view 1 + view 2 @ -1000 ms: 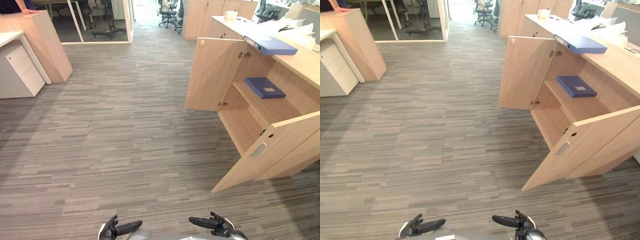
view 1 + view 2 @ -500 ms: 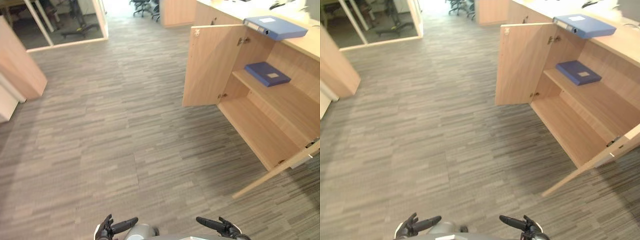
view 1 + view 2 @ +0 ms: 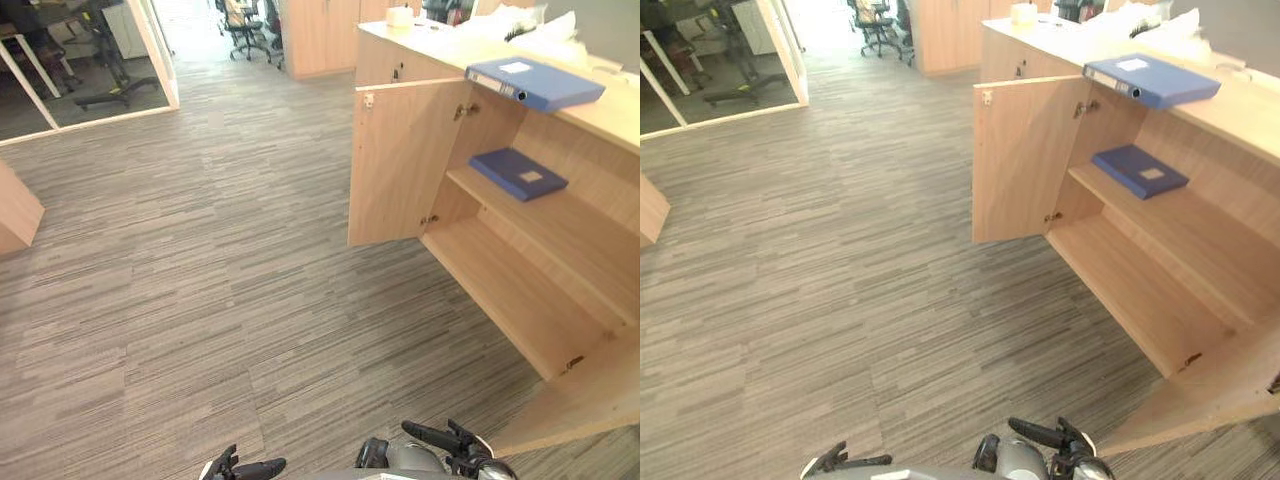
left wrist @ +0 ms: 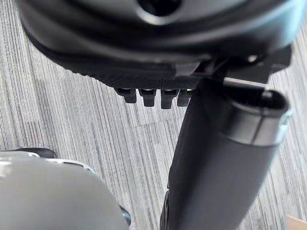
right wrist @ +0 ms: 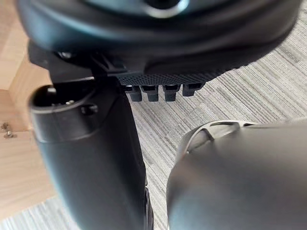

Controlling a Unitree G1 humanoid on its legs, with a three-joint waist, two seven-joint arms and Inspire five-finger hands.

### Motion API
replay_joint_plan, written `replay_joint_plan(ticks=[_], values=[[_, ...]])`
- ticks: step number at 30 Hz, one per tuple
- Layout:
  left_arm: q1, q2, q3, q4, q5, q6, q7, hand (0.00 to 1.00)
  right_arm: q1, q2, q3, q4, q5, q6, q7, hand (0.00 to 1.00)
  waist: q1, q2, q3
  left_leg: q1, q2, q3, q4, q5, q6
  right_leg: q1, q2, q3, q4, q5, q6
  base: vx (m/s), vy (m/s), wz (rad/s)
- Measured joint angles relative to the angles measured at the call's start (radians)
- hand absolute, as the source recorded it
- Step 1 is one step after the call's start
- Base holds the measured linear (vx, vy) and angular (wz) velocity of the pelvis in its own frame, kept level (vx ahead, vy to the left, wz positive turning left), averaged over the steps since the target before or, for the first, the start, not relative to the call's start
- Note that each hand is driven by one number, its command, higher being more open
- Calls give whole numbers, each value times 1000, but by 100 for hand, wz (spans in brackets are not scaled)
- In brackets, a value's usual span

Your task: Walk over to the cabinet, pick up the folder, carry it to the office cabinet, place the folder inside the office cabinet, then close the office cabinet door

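Observation:
A light blue folder (image 3: 535, 83) lies flat on top of the wooden office cabinet (image 3: 620, 125) at the right. Both cabinet doors stand open: the far door (image 3: 395, 165) swings out toward the floor space, and the near door (image 3: 590, 400) is at the lower right. Inside, a dark blue folder (image 3: 518, 173) lies on the upper shelf, above the bare lower shelf (image 3: 510, 295). My left hand (image 3: 243, 468) and right hand (image 3: 445, 440) hang low at the bottom edge, the right hand close to the cabinet's near door. Both are open and hold nothing, as the left wrist view (image 4: 225, 158) and right wrist view (image 5: 91, 158) confirm.
Grey striped carpet (image 3: 200, 260) stretches between me and the cabinet. White papers (image 3: 520, 25) lie on the cabinet top behind the folder. Office chairs (image 3: 240, 15) and a glass partition (image 3: 160, 55) stand at the back left. A wooden counter corner (image 3: 15, 210) juts in at the left.
The whole picture has shifted: the camera has moved nearer the cabinet, whose near door now reaches the lower right corner. Both hands stay low and open.

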Motion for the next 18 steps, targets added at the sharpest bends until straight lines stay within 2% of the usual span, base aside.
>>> replay_joint_plan(ticks=[1,3,4,5,6,9,10,11,13,14,16,17,18], values=[[-3,-2,9,0,-1,0,0,100,8,1,-9,1,0,4,0,100,-1,3,2,-29,22,0,90,3,-2,29,20,-3,-30,-1,1,373,-177,7],[-4,-2,46,-10,-10,-1,-5,100,46,1,2,-3,2,8,-5,100,-2,6,4,-212,136,-6,555,102,-28,149,104,10,-154,1,6,347,-167,-15],[-3,-3,46,-14,-15,-1,-4,100,50,1,6,-1,3,9,-8,100,2,5,4,-256,159,3,635,98,-32,174,122,23,-173,0,7,341,-112,-50],[-1,-1,46,-17,-25,-1,-3,100,48,1,9,16,7,11,-12,100,4,-4,8,-319,180,11,707,90,-23,217,143,51,-210,-4,15,357,-57,-53],[-1,2,47,-22,-34,-2,-3,100,46,2,10,21,8,13,-14,100,6,-9,10,-344,181,12,711,85,-20,239,148,68,-228,-4,17,427,-27,-71],[4,7,45,-56,-35,-12,-2,100,47,4,10,40,8,16,-20,100,16,-25,14,-439,167,20,592,36,-13,315,145,162,-291,0,31,311,51,-93],[-1,7,45,-58,-34,-15,-3,100,46,2,10,40,8,16,-22,100,18,-26,15,-470,140,-17,463,22,-13,345,132,214,-313,-1,45,302,102,-89],[-3,8,44,-59,-33,-16,-3,100,45,3,10,40,8,16,-22,100,21,-27,15,-479,123,-44,397,21,-15,354,124,231,-320,-1,51,311,127,-96],[-7,5,46,-60,-32,-24,2,100,44,7,10,38,8,15,-23,100,26,-33,15,-502,61,-190,144,30,-24,378,90,291,-343,-7,79,366,166,-78],[-7,3,50,-63,-32,-25,6,100,46,8,11,37,8,15,-24,100,27,-34,15,-513,46,-248,62,48,-27,393,78,309,-354,-10,92,433,221,-73],[-5,-5,76,-78,-32,-25,11,100,56,10,12,27,9,15,-29,100,31,-34,15,-525,34,-314,-47,92,-40,412,56,335,-356,-28,128,392,240,-51],[0,-12,91,-77,-34,-25,18,100,72,13,11,14,21,12,-31,100,36,-32,11,-525,28,-332,-64,160,-51,433,42,353,-353,-47,159,451,328,-53],[16,-27,110,-77,-34,-25,19,100,90,17,11,4,38,11,-32,100,42,-32,-8,-515,23,-325,-56,293,-62,445,26,376,-347,-67,193,470,363,-55]])
